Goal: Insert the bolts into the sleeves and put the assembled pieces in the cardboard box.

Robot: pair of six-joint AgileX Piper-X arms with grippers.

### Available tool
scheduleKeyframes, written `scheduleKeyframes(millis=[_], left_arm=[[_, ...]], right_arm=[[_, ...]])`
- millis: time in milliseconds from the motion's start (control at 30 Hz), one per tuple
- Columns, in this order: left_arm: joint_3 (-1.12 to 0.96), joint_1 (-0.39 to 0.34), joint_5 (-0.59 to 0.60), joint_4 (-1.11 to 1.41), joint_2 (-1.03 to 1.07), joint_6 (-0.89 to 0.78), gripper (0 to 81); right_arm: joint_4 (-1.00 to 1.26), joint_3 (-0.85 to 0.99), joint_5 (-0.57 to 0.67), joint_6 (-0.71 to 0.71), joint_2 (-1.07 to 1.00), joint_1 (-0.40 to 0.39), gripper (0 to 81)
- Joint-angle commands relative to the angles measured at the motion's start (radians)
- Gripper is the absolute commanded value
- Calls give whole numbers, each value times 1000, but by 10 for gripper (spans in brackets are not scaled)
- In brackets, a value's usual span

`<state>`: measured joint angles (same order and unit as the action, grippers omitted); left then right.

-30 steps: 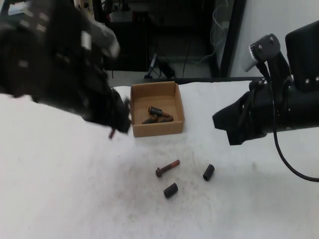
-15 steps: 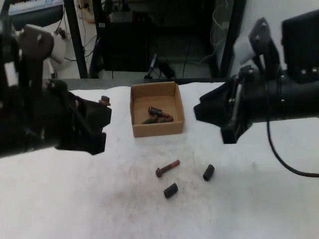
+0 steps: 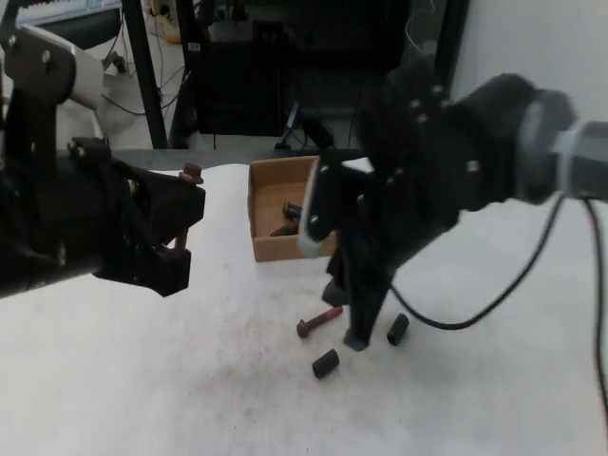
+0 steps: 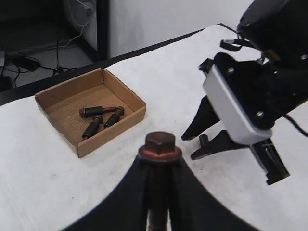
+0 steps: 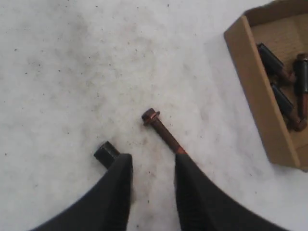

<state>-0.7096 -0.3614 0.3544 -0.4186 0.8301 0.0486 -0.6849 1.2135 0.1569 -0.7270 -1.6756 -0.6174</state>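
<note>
Bench (image 3: 142,380), high view: right gripper (image 3: 350,318) has swung down over the loose bolt (image 3: 319,321) and two sleeves (image 3: 326,363). Left wrist view: left gripper (image 4: 159,168) clamped on second bolt (image 4: 159,149), head up; cardboard box (image 4: 115,127) beyond. Right wrist view: fingers (image 5: 115,192) parted, empty; sleeve pickup likely next.

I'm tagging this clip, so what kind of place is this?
Probably a robotics lab or workshop: a bench covered in white cloth, dark metal racks with trailing cables behind it, and a small brown cardboard box holding rusty bolts in black sleeves.
</note>
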Motion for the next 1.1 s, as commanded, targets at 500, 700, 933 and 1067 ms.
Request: scheduleKeyframes(millis=[500, 700, 933, 1067], left_arm=[[5, 0, -9, -48, -7, 65, 1], [9, 0, -9, -48, -7, 65, 1], [15, 0, -19, -72, -7, 102, 1], [15, 0, -24, -88, -7, 108, 1]], right_arm=[[-125, 74, -2, -104, -163, -30, 291], [-125, 73, 7, -152, -191, -30, 291], [-91, 73, 5, -230, -249, -30, 291], [-29, 73, -7, -238, -249, -23, 291]])
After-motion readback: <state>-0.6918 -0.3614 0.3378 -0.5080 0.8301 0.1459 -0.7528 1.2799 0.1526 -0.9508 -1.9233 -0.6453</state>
